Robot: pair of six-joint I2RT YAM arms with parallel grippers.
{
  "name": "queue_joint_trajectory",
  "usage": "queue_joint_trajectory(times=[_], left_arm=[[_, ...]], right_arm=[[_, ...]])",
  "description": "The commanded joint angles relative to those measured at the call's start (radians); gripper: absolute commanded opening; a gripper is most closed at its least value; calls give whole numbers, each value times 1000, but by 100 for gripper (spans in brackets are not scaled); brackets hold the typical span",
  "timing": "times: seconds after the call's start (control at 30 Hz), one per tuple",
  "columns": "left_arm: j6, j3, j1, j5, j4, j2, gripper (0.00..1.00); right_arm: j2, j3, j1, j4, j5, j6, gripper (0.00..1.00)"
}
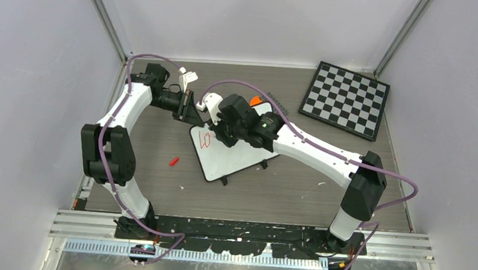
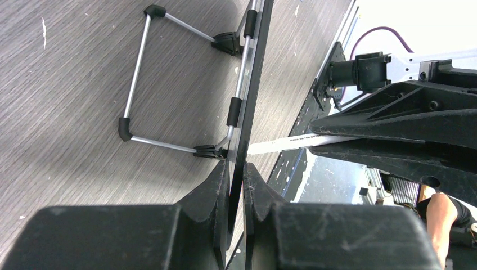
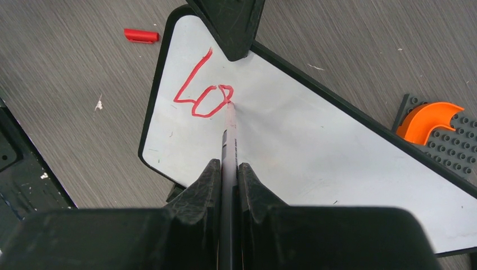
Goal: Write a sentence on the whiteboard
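Note:
The whiteboard point(image 1: 235, 154) lies propped at the table's middle, white with a black rim, also in the right wrist view point(image 3: 315, 135). Red letters "Lo" point(image 3: 201, 93) stand near its far left corner; they also show in the top view point(image 1: 204, 139). My right gripper point(image 3: 229, 169) is shut on a white marker point(image 3: 229, 132), its tip touching the board at the "o". My left gripper point(image 2: 236, 171) is shut on the whiteboard's edge point(image 2: 247, 95) at the far corner point(image 1: 190, 108), with the wire stand point(image 2: 138, 73) visible behind.
A red marker cap point(image 1: 174, 161) lies on the table left of the board, also in the right wrist view point(image 3: 141, 36). A chessboard point(image 1: 345, 99) leans at the back right. An orange piece point(image 3: 430, 118) sits on a grey studded plate behind the board.

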Motion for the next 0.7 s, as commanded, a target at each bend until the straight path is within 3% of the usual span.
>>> queue_joint_trajectory(times=[0.0,0.33,0.67], left_arm=[[-14,29,4,-28,-1,2,0],[-17,25,3,-33,1,0,0],[-20,26,3,-34,3,-2,0]], right_arm=[[-48,-37,-15,27,20,-5,0],[-65,-94,-14,31,0,10,0],[-43,-6,-33,32,29,-10,0]])
